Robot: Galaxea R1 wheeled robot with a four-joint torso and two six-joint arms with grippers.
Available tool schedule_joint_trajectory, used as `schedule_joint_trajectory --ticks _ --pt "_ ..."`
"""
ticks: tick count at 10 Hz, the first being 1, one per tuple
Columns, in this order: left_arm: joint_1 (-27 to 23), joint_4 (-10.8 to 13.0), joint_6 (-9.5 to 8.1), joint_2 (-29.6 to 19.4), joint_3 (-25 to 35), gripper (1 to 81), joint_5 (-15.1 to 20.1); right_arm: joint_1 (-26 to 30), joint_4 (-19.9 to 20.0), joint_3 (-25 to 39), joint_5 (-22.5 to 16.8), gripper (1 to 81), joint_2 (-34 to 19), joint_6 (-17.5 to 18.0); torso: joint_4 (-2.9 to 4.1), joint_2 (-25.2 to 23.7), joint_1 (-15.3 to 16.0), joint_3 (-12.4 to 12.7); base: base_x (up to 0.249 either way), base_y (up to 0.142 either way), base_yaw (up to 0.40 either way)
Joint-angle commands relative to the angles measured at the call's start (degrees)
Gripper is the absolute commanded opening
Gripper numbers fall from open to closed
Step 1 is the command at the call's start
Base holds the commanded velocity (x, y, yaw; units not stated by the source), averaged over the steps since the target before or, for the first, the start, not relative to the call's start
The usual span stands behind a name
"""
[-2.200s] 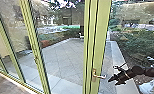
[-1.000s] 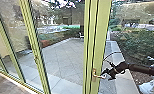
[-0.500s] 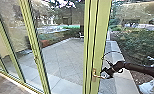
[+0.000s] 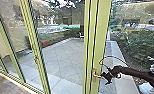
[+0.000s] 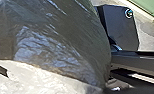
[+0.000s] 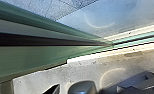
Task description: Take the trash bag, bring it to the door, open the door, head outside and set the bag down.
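Now opening the door [image 4: 101, 42] seems in hand; right gripper [image 4: 103, 75] by the handle [image 4: 97, 75], clamped or not I can't tell; turning it needs steady pressure.

The tall glass door [image 4: 101, 37] before me has a frame of pale yellow-green, with dark lines which run along its length. Its bent metal handle [image 4: 94, 75] is of a dull golden-silver colour. My right jaws [image 4: 107, 77] are black, and my slim right arm [image 4: 140, 73] is black also. The flat stone paving [image 4: 65, 55] is light grey, and thin darker lines make on it a pattern of squares. The leafy bushes [image 4: 138, 42] are dark green. My left wrist view shows the thin plastic trash bag [image 5: 65, 25] in dark grey-green, with whitish shiny streaks and a wrinkled bluish patch.
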Motion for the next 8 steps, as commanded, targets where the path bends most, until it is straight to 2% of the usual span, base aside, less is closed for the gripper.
schedule_joint_trajectory --ticks 1,7,8 --pt "-2.06 -0.48 -0.17 -0.12 0.14 1.0 4.05 7.12 1.35 -1.06 -3.86 81.1 1.05 1.18 0.0 0.0 0.0 0.0 0.0 0.0 0.0" --pt "-1.97 -0.3 -0.17 0.23 0.14 1.0 3.96 -0.69 0.39 -0.88 -7.47 81.1 0.96 1.09 0.0 0.0 0.0 0.02 0.0 0.0 0.0" --pt "-1.97 -0.21 -0.17 0.32 0.14 1.0 4.05 -2.19 -0.92 -0.97 -7.47 81.1 1.04 1.09 0.0 0.0 0.0 0.02 0.0 0.0 0.0"
